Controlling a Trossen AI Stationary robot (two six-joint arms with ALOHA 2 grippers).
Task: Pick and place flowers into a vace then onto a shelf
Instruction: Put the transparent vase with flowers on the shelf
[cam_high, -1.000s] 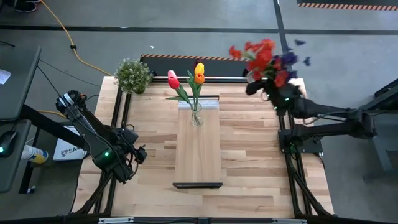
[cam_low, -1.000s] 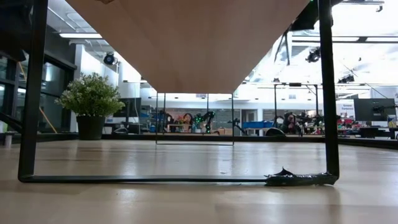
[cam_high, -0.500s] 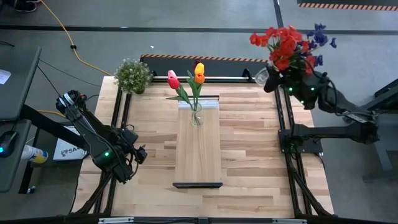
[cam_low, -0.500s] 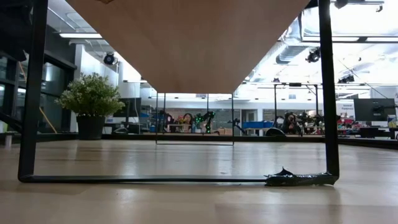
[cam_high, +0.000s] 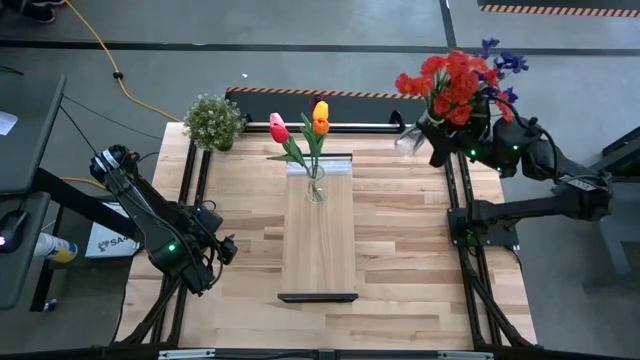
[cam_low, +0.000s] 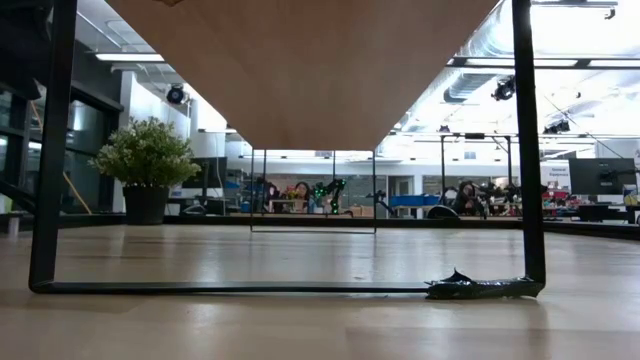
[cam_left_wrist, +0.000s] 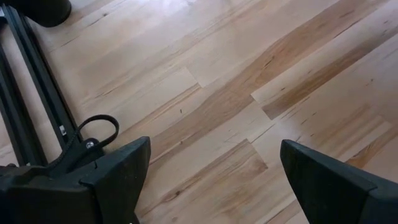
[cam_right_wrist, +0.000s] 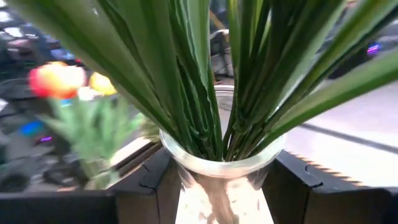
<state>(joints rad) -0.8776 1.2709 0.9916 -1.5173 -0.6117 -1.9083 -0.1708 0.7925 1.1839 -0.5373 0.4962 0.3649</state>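
While carried off the table's far right corner: glass vase of red and purple flowers, clamped upright in right gripper, apparently bound for shelf. Left gripper: spread wide, idle, near-left edge.

A glass vase holding pink, yellow and orange tulips is standing upright on the far end of the light-wood shelf, which is lying lengthwise down the middle of the worktop. A second glass vase, filled with red and purple sprays, is being gripped by the right pincer at the worktop's far right corner.
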